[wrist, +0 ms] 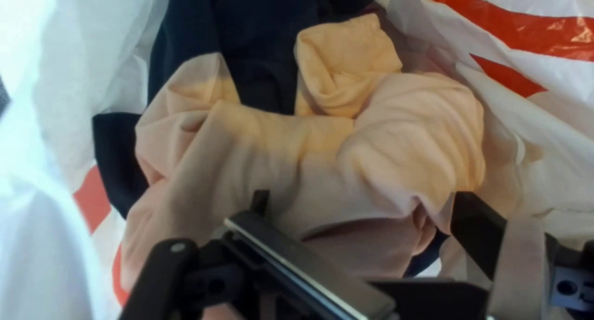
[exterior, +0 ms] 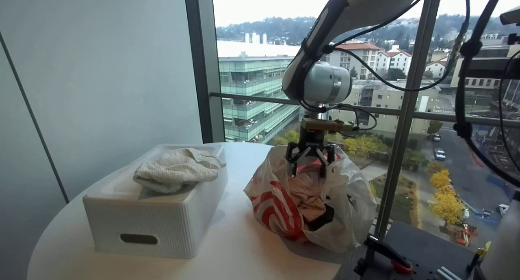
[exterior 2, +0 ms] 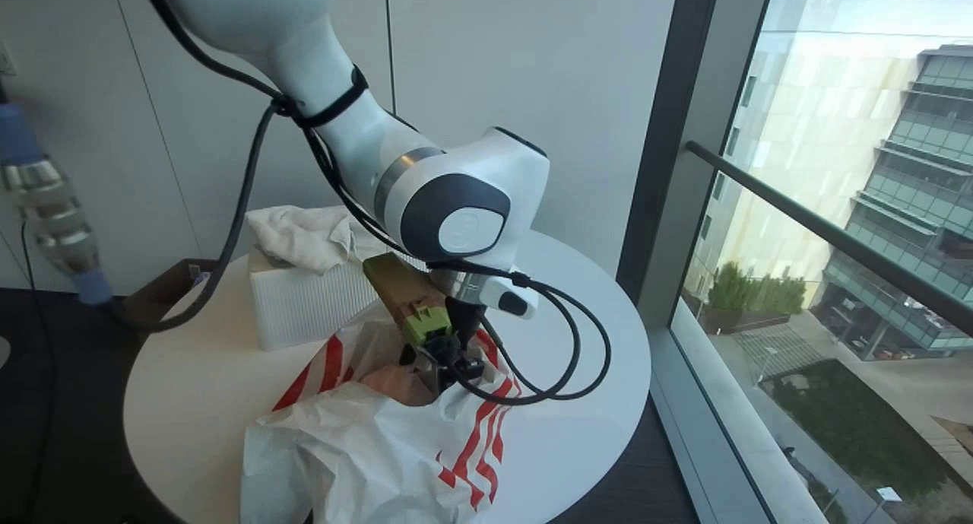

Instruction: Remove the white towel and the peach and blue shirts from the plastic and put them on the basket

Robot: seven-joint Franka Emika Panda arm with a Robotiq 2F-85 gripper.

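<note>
A: Gripper (exterior: 308, 173) has its jaws apart over the peach shirt (wrist: 278, 171) in the plastic bag (exterior: 280, 211). Risks?

B: Loose plastic's right beside it, so that could get pinched too imo. Blue shirt (wrist: 260, 46) underneath might drag along. White towel (exterior: 176, 170) is already on the basket (exterior: 138, 219).

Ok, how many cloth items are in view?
3: the white towel on top of the basket; the peach shirt inside the plastic bag; the navy shirt, also in the bag, partly beneath the peach one. The bag may hide more.

A round white table (exterior: 235, 239) stands by a window (exterior 2: 821, 166) facing buildings (exterior: 254, 81).
</note>
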